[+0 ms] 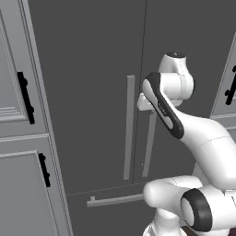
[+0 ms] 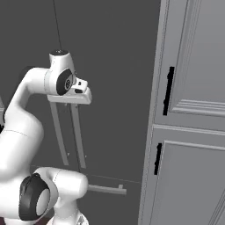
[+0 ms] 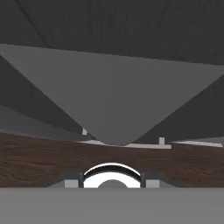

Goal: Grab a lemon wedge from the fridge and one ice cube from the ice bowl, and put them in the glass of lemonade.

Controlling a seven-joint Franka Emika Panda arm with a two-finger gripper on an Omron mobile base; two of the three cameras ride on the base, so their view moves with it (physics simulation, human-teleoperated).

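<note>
while the fridge stands shut, both dark doors flush, the arm has its hand up at the top of the right door's handle, just beside the left door's handle, presumably because the door must be pulled open before any lemon wedge can be reached. the tool hangs in front of that handle, pointing down, clear of the bar. below runs the drawer handle.
</note>
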